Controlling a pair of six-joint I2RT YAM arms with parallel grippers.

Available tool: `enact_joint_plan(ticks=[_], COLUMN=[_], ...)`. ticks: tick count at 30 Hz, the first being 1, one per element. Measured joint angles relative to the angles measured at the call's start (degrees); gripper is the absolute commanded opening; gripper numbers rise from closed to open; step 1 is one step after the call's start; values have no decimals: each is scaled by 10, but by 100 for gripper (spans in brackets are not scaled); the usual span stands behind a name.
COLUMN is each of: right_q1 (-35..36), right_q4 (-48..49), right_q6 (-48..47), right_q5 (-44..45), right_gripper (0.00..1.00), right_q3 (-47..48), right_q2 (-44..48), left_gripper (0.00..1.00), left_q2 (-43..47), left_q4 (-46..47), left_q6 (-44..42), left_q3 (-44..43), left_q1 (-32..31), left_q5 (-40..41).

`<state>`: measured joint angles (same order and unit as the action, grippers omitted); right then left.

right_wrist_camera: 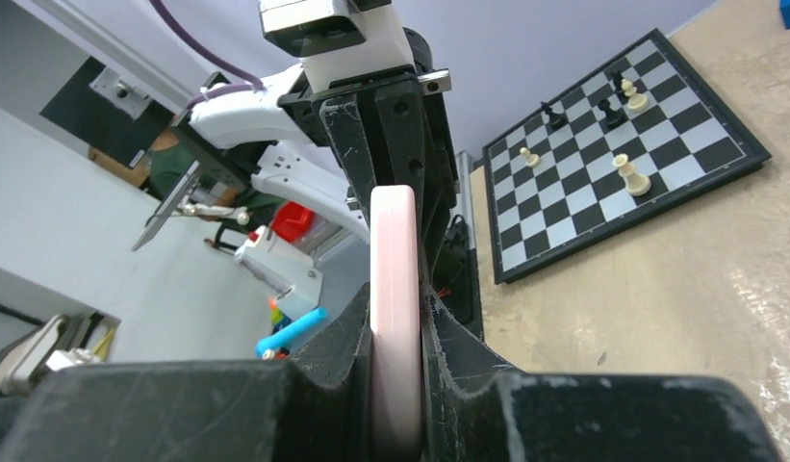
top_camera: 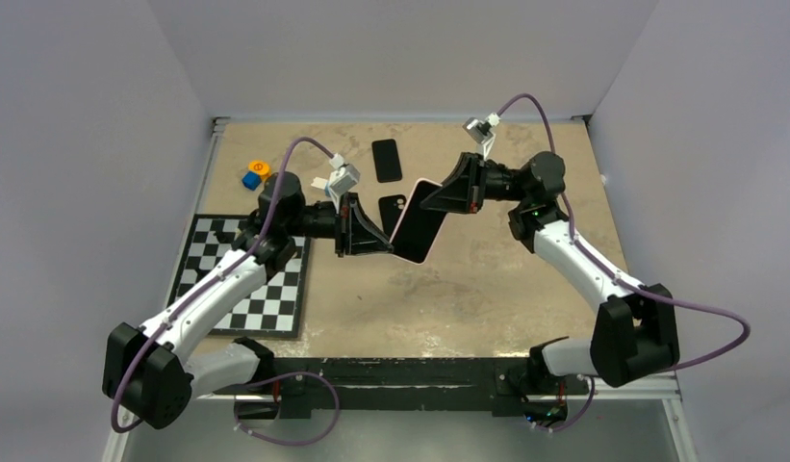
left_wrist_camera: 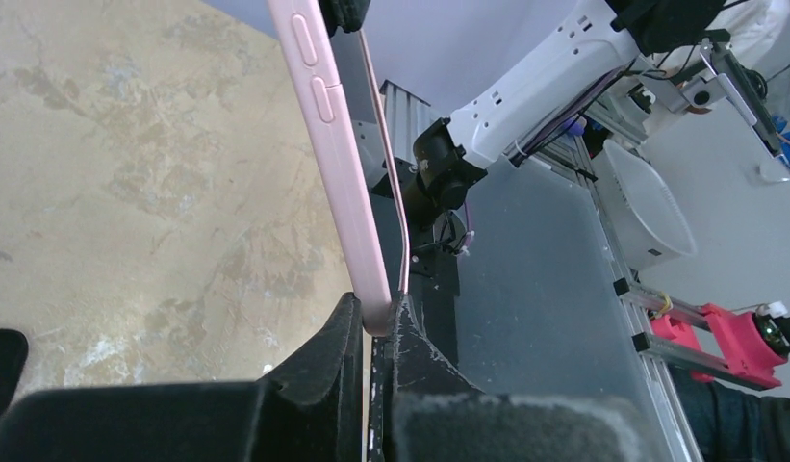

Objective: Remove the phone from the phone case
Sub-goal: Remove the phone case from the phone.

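Observation:
A phone in a pink phone case (top_camera: pixel 418 223) hangs tilted in mid-air over the middle of the table, held by both grippers. My left gripper (top_camera: pixel 389 245) is shut on its lower end. In the left wrist view the gripper (left_wrist_camera: pixel 379 322) pinches the pink case (left_wrist_camera: pixel 331 164), and the phone's thin rose-gold edge (left_wrist_camera: pixel 398 207) bows a little away from the case. My right gripper (top_camera: pixel 435 196) is shut on the upper end. In the right wrist view the pink case (right_wrist_camera: pixel 395 279) stands edge-on between its jaws (right_wrist_camera: pixel 395 385).
A black phone (top_camera: pixel 387 160) lies at the back of the table and another flat black item (top_camera: pixel 392 206) lies just below it. A chessboard (top_camera: pixel 246 274) with several pieces sits at the left. An orange ring (top_camera: pixel 259 167) and a blue block (top_camera: pixel 250 180) lie beyond the chessboard.

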<state>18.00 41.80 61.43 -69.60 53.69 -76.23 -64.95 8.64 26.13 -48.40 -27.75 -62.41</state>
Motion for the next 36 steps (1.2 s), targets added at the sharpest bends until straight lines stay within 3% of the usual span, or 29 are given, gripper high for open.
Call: enact_joint_plan(ticks=[4,12,16,20,26,31,36], right_q1=[0,-3,-3,0,13,28,41], right_q4=[99,284,382,421,463,463,455], right_q6=[83,234,312,342,372,417,490], right_q5=[-10,-16,-13,-11,-6,-6,33], right_gripper=[0,0,0,0,0,0,0], right_q3=[0,0,0,-4,-5,-5,-6], right_q2=[-22,-64,-94,-101,-112,-147,-158], left_gripper=[0,0,0,0,0,0,0], left_q2=[-5,-57,-64,-50,24,24,21], left_q4=[78,371,415,357,45,-28,-35], left_q6=[34,202,221,156,-108,-164,-241], left_q3=[11,58,60,56,0,-7,-13], left_q1=[2,4,4,3,-14,-16,-24], left_q5=[-25,-75,-88,-89,-52,-62,-62])
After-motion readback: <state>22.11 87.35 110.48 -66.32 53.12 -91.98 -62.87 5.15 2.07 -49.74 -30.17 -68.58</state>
